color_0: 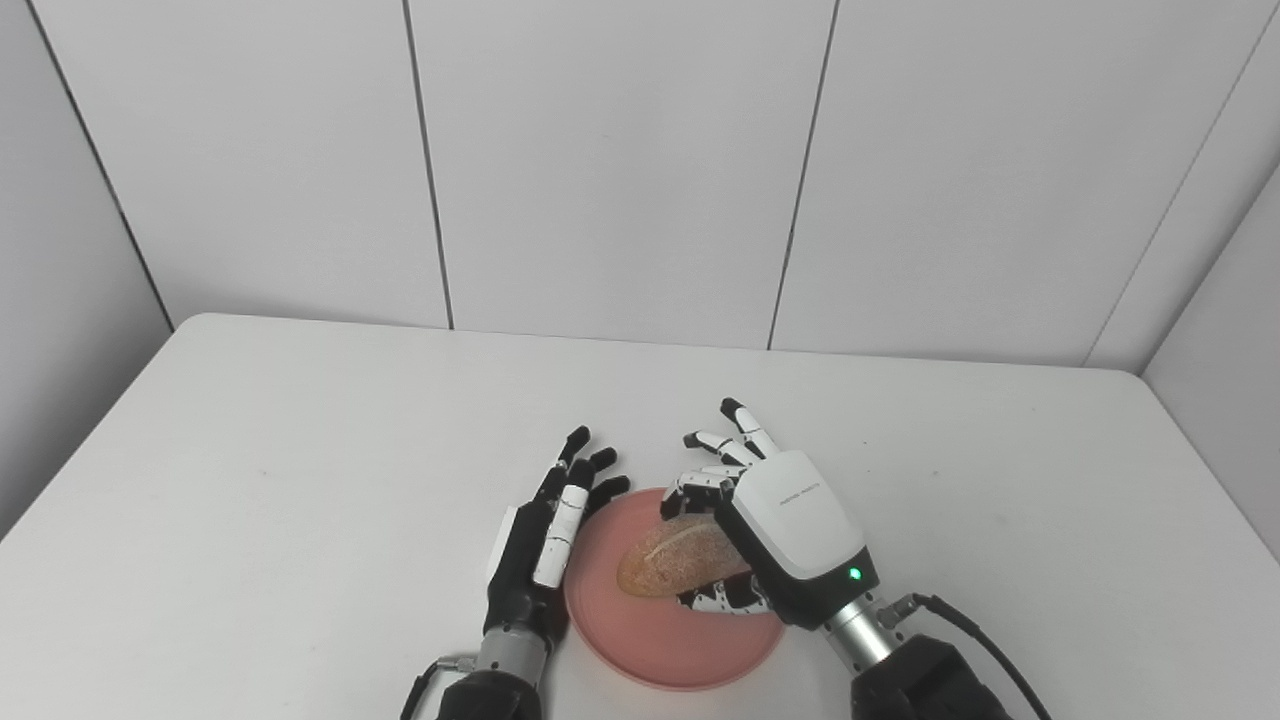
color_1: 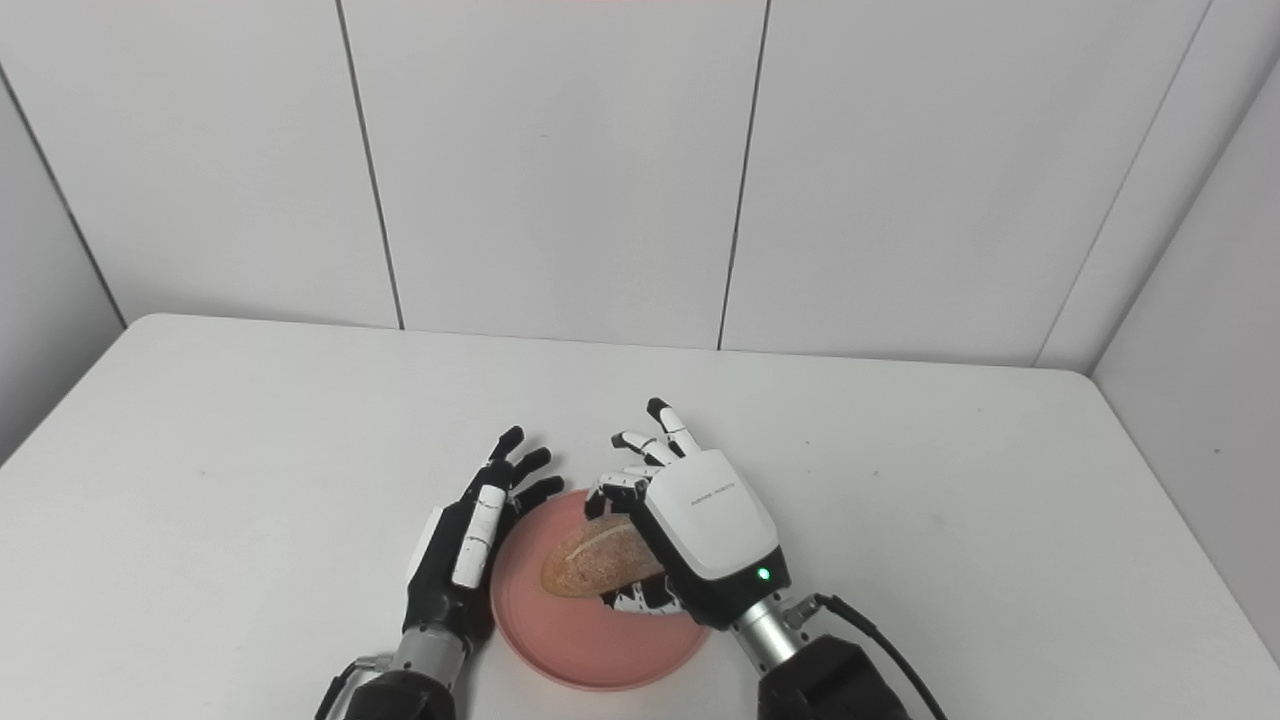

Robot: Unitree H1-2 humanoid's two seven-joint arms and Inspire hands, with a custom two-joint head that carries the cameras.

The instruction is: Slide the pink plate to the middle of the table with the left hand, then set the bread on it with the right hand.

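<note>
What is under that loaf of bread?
The pink plate lies under the bread. The right hand covers the loaf's right end, so whether the loaf rests on the plate or hangs above it cannot be seen.

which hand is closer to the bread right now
Right. The right hand is over the plate with its fingers around the bread; the left hand stands open beside the plate's left rim, off the bread.

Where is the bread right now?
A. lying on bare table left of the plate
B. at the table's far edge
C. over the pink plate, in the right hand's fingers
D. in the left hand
C: the bread sits over the pink plate with the right hand closed around it; the left hand rests beside the plate's rim.
</note>
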